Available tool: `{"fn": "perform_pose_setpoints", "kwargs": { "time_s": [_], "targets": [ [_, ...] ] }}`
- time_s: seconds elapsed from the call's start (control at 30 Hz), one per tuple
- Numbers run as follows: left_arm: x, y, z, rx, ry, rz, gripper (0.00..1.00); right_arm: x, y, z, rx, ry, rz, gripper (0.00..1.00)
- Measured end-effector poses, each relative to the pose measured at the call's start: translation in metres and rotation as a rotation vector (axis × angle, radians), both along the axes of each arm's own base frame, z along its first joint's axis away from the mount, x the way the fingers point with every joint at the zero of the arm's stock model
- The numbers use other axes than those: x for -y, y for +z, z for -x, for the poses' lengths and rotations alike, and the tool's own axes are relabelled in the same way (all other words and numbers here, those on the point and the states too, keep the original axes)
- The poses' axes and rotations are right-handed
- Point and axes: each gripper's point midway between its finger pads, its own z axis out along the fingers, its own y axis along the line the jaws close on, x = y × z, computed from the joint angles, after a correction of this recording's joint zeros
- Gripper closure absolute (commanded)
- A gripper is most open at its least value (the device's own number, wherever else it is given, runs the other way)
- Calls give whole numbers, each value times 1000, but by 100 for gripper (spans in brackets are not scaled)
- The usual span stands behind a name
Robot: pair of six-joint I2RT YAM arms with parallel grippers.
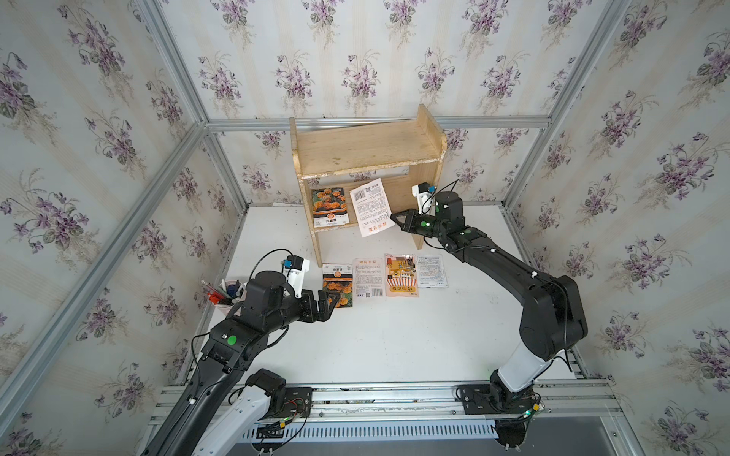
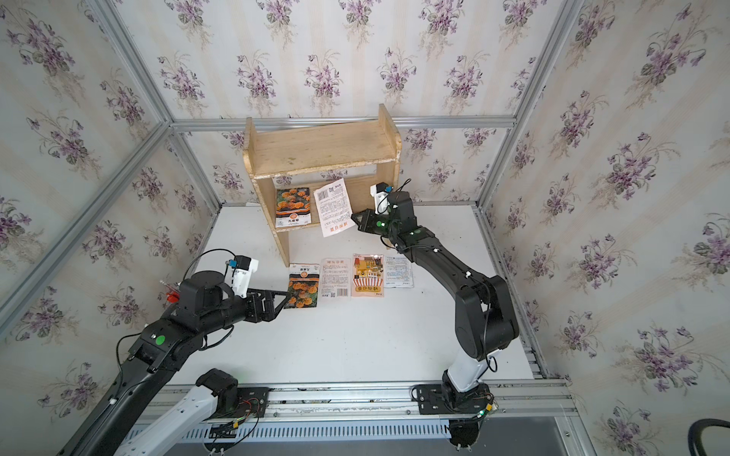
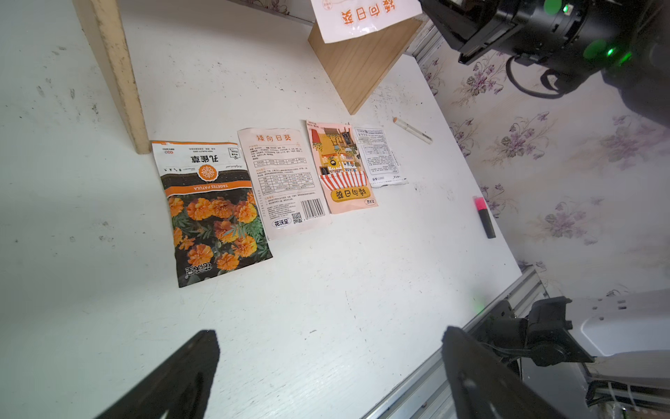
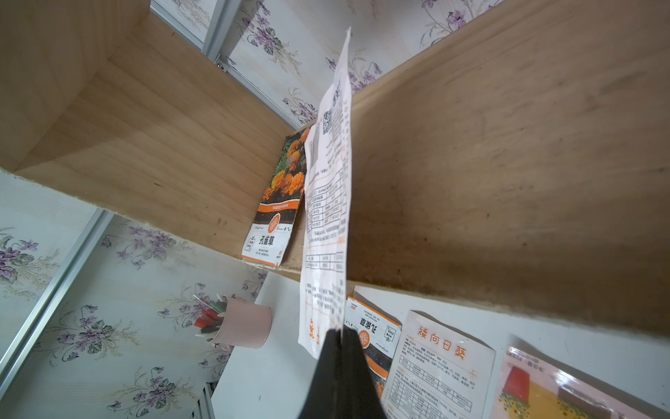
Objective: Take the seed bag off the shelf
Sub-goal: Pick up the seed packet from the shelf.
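Observation:
The shelf (image 1: 367, 154) of pale wood stands at the back of the table in both top views. On its lower tier a white printed seed bag (image 1: 372, 207) leans tilted, its bottom edge hanging past the tier's front. My right gripper (image 1: 394, 217) is shut on that bag's lower corner; in the right wrist view the seed bag (image 4: 328, 203) rises edge-on from the closed jaws (image 4: 340, 332). A marigold packet (image 1: 330, 208) stands beside it on the same tier. My left gripper (image 1: 335, 302) hovers open over the table, nothing between its fingers (image 3: 208, 344).
Several seed packets lie in a row on the table before the shelf, from a marigold packet (image 1: 337, 284) to a small white one (image 1: 432, 270). A pink cup of pens (image 1: 225, 294) stands at the left edge. Two markers (image 3: 484, 217) lie near the right wall.

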Motion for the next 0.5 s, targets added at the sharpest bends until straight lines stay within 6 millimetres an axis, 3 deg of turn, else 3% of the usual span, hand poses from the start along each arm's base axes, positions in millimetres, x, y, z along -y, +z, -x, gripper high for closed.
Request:
{"fn": "perform_pose_setpoints", "kwargs": {
  "time_s": [0.23, 0.4, 0.5],
  "targets": [
    [19, 13, -18, 20, 1, 146, 0, 7, 16, 23, 26, 20, -16, 100],
    [29, 31, -27, 76, -10, 248, 0, 11, 25, 52, 39, 65, -38, 100],
    [33, 29, -32, 83, -7, 294, 0, 11, 32, 72, 50, 96, -52, 100]
  ]
}}
